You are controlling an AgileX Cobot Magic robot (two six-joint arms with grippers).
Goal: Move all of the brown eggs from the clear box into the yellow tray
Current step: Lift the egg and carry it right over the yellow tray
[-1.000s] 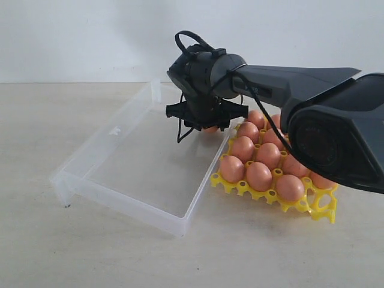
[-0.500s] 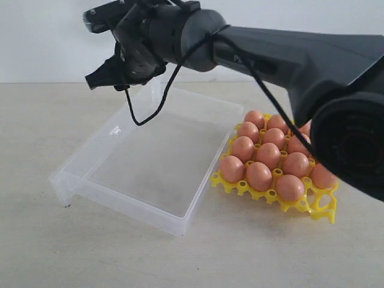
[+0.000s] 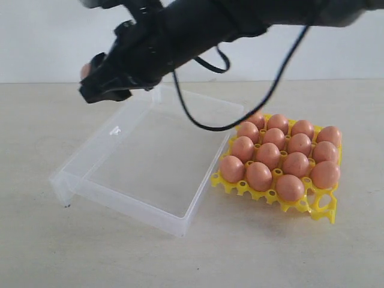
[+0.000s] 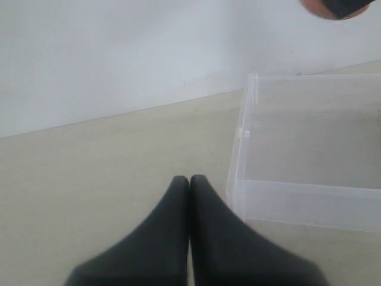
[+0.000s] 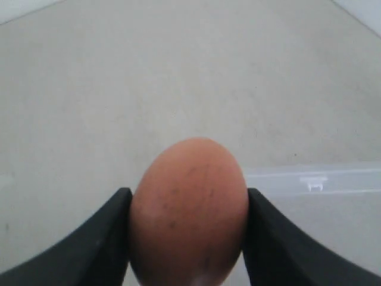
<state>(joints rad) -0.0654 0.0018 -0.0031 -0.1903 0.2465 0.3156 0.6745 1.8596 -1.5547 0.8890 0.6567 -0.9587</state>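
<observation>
Right gripper [image 5: 187, 194]: jaws clamp a smooth orange-brown oval egg [image 5: 188, 215] (high above the desk [image 5: 178, 71]).
Left gripper [image 4: 189, 179]: jaws pressed together.

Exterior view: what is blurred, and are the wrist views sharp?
Exterior view: the dark arm is smeared by motion, while the yellow tray and its eggs are sharp. Right wrist view: the held egg is close and slightly soft. Left wrist view: the shut left end effector has soft edges.
</observation>
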